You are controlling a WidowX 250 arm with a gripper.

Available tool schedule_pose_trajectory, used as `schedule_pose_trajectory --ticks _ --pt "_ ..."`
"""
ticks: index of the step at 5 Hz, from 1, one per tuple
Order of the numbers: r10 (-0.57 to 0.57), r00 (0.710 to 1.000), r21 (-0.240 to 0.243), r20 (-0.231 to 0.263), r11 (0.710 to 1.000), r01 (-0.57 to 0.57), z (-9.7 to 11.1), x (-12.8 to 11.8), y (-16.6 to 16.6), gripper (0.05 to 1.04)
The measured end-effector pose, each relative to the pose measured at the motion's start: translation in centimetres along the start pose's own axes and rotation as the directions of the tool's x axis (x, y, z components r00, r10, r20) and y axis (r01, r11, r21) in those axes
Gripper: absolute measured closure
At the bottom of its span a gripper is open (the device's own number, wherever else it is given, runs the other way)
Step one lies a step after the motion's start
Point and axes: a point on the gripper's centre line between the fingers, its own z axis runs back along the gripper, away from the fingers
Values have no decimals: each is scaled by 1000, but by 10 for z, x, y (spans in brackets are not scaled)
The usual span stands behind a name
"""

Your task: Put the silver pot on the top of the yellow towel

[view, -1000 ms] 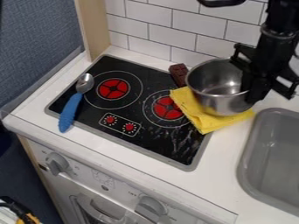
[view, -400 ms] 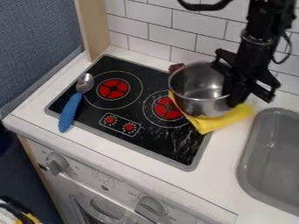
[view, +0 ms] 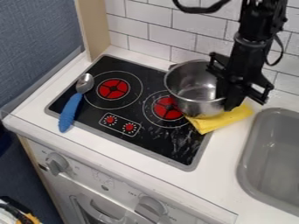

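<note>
- Clearly, the silver pot point(view: 201, 107) faces mouth-up, its round body over the yellow towel point(view: 225, 120) and the stovetop's point(view: 159, 146) edge (whether touching, I cannot tell).
- The black gripper's point(view: 229, 104) jaws grip the pot's wall at the view's right.
- The towel's visible part runs lengthwise from lower left to upper right.

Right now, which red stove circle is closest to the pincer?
The round red burner partly hidden by the silver metal pot; the other burner is near the blue-handled spoon.
</note>
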Motion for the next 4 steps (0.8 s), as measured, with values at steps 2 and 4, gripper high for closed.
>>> schedule_pose_trajectory --ticks 2,4 --pt "-16 995 -52 96 998 21 25 7 -17 211" --pt "167 976 -75 138 985 -158 54 -8 9 74"
